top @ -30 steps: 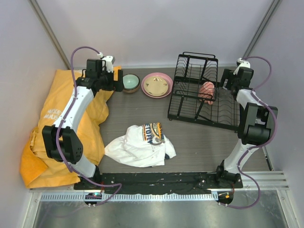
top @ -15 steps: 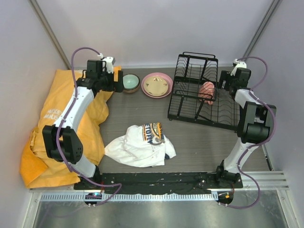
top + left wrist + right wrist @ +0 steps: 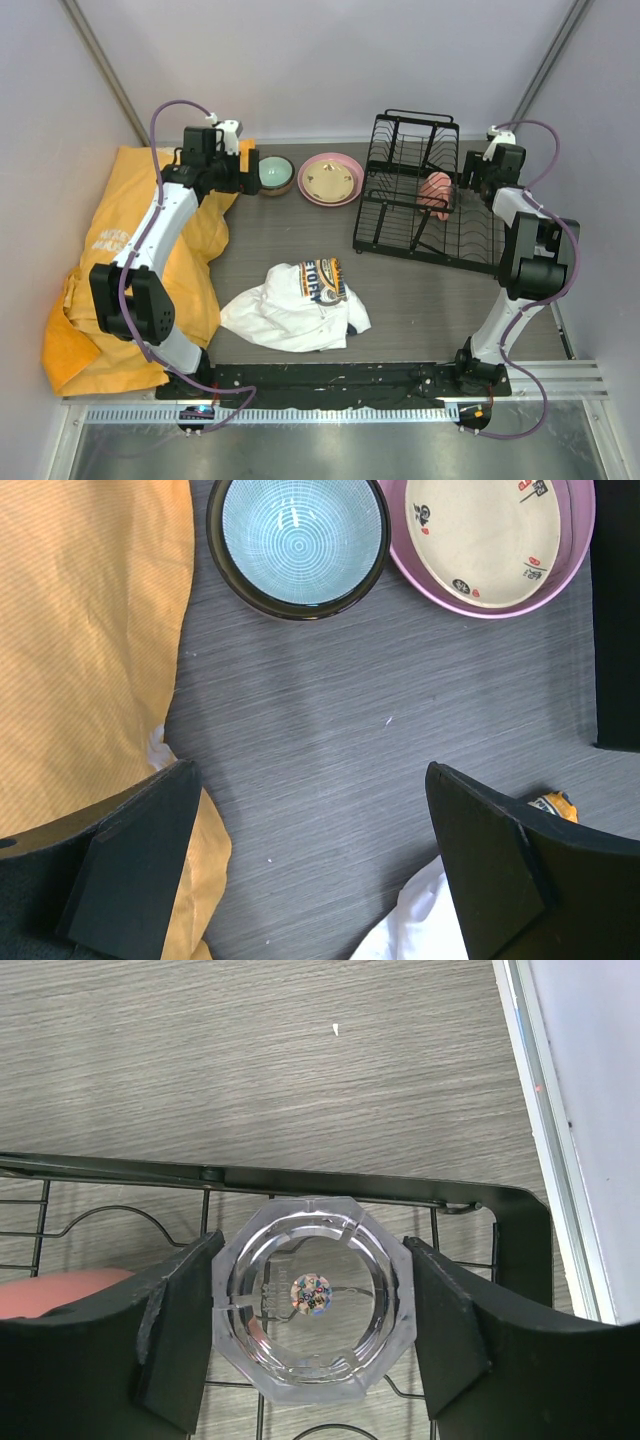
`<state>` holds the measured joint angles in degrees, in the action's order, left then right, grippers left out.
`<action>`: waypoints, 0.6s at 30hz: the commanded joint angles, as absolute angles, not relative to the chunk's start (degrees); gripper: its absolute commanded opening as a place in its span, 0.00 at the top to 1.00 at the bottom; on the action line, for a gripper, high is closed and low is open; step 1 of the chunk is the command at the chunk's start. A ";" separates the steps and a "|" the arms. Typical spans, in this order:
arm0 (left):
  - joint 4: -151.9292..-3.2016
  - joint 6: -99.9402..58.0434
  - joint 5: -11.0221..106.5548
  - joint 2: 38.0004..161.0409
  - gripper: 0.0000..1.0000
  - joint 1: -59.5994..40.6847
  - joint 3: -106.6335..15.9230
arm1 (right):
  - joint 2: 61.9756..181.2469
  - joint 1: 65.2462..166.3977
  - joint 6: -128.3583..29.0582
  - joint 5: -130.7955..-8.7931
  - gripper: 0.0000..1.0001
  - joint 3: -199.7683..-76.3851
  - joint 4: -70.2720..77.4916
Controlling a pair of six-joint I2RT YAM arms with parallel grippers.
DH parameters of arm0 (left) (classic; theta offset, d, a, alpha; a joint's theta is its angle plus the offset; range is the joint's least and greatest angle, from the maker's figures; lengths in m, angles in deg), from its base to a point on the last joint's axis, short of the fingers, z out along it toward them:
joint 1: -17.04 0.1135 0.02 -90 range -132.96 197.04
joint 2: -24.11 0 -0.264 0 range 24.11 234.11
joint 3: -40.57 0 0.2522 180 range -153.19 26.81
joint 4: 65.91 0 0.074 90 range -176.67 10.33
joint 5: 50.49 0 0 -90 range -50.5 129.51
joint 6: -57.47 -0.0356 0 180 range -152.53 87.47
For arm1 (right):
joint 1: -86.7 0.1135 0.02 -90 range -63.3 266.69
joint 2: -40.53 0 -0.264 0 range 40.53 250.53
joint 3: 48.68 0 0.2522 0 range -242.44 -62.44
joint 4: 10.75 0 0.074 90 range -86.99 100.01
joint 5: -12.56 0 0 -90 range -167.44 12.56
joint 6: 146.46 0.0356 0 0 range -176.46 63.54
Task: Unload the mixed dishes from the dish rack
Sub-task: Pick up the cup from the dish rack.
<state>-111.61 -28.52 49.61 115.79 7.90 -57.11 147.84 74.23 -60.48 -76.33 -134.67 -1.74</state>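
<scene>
The black wire dish rack [image 3: 430, 215] stands at the back right with a pink mug [image 3: 436, 191] lying in it. In the right wrist view a clear glass [image 3: 312, 1295] stands in the rack's corner, beside the mug [image 3: 60, 1290]. My right gripper [image 3: 312, 1310] is shut on the glass, with both fingers [image 3: 180, 1330] touching its sides. A mint-green bowl [image 3: 298, 542] and a cream patterned plate [image 3: 485, 535] lying on a big pink plate [image 3: 480, 605] sit on the table left of the rack. My left gripper [image 3: 310, 855] hangs open over bare table near the bowl.
A white printed T-shirt [image 3: 300, 300] lies crumpled at the table's front centre. An orange cloth [image 3: 110, 270] covers the left side. The right wall's metal edge [image 3: 545, 1140] runs close behind the rack's corner [image 3: 520, 1220].
My right gripper has moved slightly to the left, in over the rack, and its jaws have closed in onto the clear glass. The left arm has not moved.
</scene>
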 commanded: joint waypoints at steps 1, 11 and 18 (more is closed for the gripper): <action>-109.11 -28.57 49.70 115.35 0.00 7.64 -56.77 | 146.88 74.39 -61.03 -77.17 0.33 -136.62 -4.28; -109.03 -27.70 50.84 114.99 0.00 7.73 -57.47 | 143.46 74.48 -61.39 -76.73 0.54 -137.06 -2.70; -108.59 -25.67 55.41 114.99 0.00 7.55 -58.70 | 137.39 74.39 -62.09 -76.99 0.61 -137.50 -0.33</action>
<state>-111.53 -27.32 51.54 115.79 7.87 -56.62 145.30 74.27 -61.04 -76.48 -134.67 0.73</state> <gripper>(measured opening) 0.996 0.710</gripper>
